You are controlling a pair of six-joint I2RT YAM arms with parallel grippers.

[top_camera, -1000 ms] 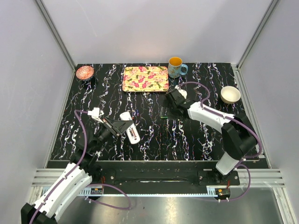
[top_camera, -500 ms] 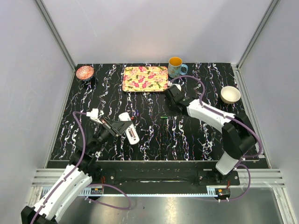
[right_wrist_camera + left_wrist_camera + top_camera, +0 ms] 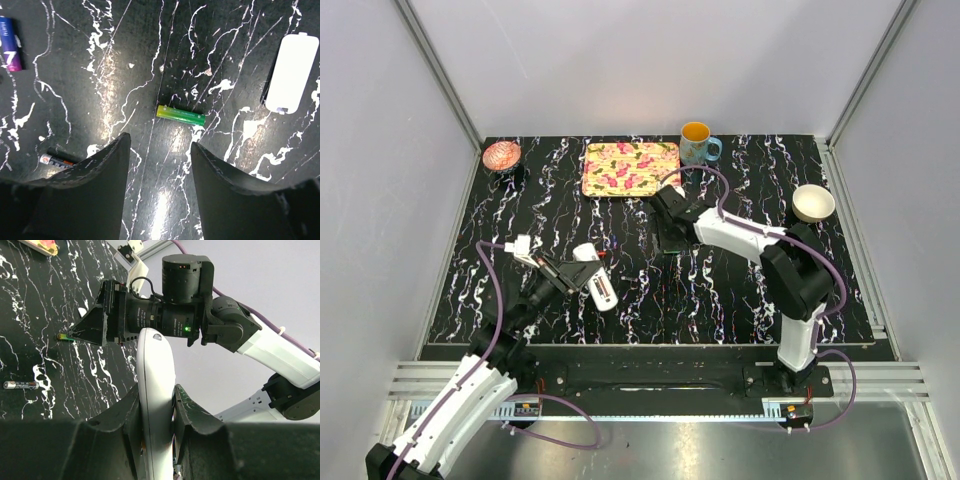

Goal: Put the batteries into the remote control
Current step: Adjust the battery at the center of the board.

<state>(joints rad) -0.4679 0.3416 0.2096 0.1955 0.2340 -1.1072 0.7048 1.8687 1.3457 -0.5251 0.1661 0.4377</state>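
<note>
Both loose cells, the green battery [image 3: 180,115] and the reddish battery [image 3: 59,160], lie on the black marbled table [image 3: 100,60]. Neither is in the remote [image 3: 155,365] yet, so most of the risk sits in the pick that looks to come next. The right gripper [image 3: 160,145] hangs with its jaws spread apart. The green battery lies just ahead of the fingertips, roughly midway between them but crosswise, its long axis running from one finger toward the other. If the jaws close along that line, I judge they would press on its ends rather than its sides, and so slim and round a thing could pop out or roll away. A turn of the wrist first would give a safer hold. A descent that is off-centre could also nudge it aside. The reddish battery sits partly hidden under one finger of that gripper and could be bumped or pinned as the gripper comes down. The small white cover [image 3: 291,74] lies well off beyond the other finger, and I judge it unlikely to be touched. The left gripper [image 3: 156,405] is clamped on the remote, gripping its broad faces. Pushing a battery in could twist the remote between the pads. Whether its battery bay faces the right gripper I cannot tell.
</note>
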